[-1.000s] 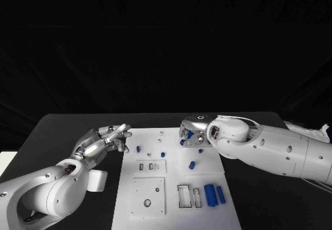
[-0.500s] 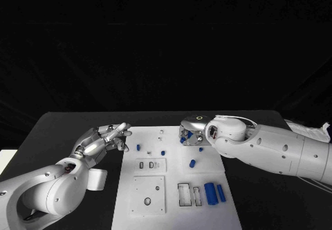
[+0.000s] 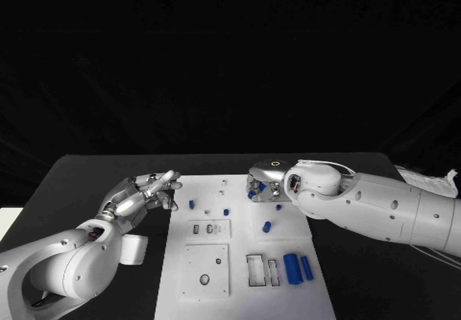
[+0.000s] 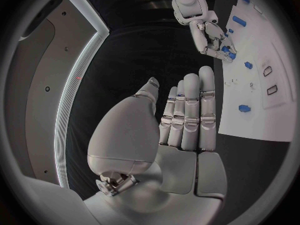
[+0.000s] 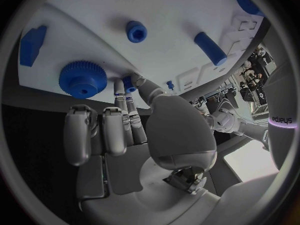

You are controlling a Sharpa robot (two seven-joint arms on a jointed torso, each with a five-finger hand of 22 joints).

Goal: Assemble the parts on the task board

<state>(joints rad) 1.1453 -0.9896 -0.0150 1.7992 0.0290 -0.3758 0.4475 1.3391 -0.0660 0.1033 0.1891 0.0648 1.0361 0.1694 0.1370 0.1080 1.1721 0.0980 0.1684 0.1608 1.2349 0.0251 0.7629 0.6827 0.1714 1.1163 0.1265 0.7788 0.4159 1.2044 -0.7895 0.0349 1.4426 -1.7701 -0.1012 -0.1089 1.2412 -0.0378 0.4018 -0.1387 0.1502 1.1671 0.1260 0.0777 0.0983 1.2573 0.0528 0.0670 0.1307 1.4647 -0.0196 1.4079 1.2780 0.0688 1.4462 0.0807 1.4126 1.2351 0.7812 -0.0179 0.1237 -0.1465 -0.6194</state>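
The white task board (image 3: pixel 245 213) lies in the middle of the black table. My right hand (image 3: pixel 265 185) hovers over its far right part and pinches a small blue part (image 5: pixel 128 83) between thumb and a finger. Close by its fingertips a blue gear (image 5: pixel 83 78) sits on the board (image 5: pixel 156 10). The left wrist view shows the same right hand (image 4: pixel 212 35) with blue at its fingertips. My left hand (image 3: pixel 149 193) hovers beside the board's left edge, fingers straight and apart, holding nothing; its palm (image 4: pixel 181 135) faces the board (image 4: pixel 262 122).
Loose blue parts lie on the board: a peg (image 3: pixel 266 227), a small piece (image 3: pixel 192 204), another (image 3: pixel 226 213), and two cylinders (image 3: pixel 293 270) near the front right. A blue cylinder (image 5: pixel 209 48) and a small blue part lie on the near side of the right hand. Slotted white plates (image 3: pixel 210 231) occupy the board's centre.
My right hand has crept slightly to the left with the blue part in its fingers. The left hand has stayed where it was.
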